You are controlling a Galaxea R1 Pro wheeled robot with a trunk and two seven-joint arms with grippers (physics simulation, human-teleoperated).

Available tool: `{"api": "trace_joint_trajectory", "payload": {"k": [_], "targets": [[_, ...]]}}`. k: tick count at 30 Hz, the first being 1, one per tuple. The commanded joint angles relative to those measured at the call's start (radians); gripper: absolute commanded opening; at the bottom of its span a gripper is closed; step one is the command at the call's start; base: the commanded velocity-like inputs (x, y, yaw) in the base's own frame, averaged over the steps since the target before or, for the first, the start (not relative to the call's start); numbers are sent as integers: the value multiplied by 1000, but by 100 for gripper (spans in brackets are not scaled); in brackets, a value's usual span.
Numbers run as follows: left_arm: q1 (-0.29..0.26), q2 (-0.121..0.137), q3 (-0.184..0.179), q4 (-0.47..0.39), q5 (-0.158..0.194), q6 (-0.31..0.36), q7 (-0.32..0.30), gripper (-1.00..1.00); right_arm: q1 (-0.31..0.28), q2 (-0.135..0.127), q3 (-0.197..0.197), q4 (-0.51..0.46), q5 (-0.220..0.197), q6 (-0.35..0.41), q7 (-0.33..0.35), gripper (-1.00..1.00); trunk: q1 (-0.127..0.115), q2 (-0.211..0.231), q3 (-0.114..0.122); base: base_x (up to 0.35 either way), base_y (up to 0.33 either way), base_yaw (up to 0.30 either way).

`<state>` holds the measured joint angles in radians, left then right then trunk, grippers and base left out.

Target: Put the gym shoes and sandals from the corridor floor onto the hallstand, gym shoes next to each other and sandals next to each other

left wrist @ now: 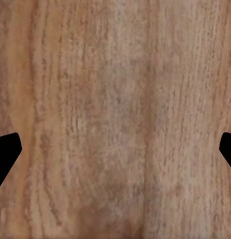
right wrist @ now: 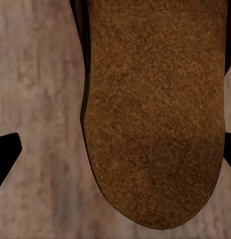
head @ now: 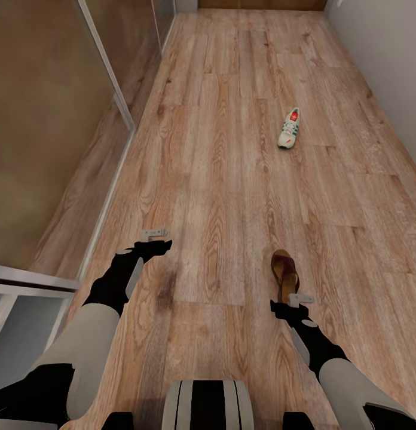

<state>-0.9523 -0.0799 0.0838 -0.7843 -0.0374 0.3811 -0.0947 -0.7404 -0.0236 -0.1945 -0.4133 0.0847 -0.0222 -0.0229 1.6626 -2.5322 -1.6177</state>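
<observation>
One dark brown sandal lies on the corridor floor, directly under and just ahead of the right gripper, which hangs over its heel end; in the right wrist view the sandal's tan footbed is seen from close above, with the two dark fingertips far apart at the picture's edges, so the right gripper is spread wide and grasps nothing. The sandal's near end is covered in the head view by that gripper, and whether the gripper touches the footbed cannot be told. Well ahead, farther down the corridor and slightly right of centre, a single gym shoe sits on the planks, white with green stripes and a red-orange tongue, well apart from the sandal. The left gripper hovers over bare floor, its fingertips also wide apart at the wrist picture's edges, with nothing between them. Along the left runs a brown wall panel with a pale metal frame; at the lower left corner a pale grey-white shelf unit is cut off by the picture's edge. A pale wall bounds the right side.
</observation>
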Motion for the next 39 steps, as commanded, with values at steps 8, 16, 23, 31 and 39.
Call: {"api": "trace_joint_trajectory", "payload": {"k": [8, 16, 23, 31, 39], "targets": [[0, -1, 5, -1, -4, 6, -8, 100, -1, 1, -5, 1, 9, -2, -1, 100, 0, 0, -1, 8, 0, 0], [0, -1, 5, -1, -4, 5, -8, 100, -1, 1, -5, 1, 9, -2, -2, -100, 0, 0, -1, 0, 0, 0], [1, -1, 6, -1, -4, 5, -8, 100, -1, 1, -5, -1, 9, -2, -2, -100, 0, 0, -1, 0, 0, 0], [1, -1, 6, -1, -4, 5, -8, 100, -1, 1, -5, -1, 9, -2, -2, -100, 0, 0, -1, 0, 0, 0], [1, -1, 6, -1, -4, 5, -8, 100, -1, 1, -5, -1, 9, -2, -2, -100, 0, 0, -1, 0, 0, 0]]}}
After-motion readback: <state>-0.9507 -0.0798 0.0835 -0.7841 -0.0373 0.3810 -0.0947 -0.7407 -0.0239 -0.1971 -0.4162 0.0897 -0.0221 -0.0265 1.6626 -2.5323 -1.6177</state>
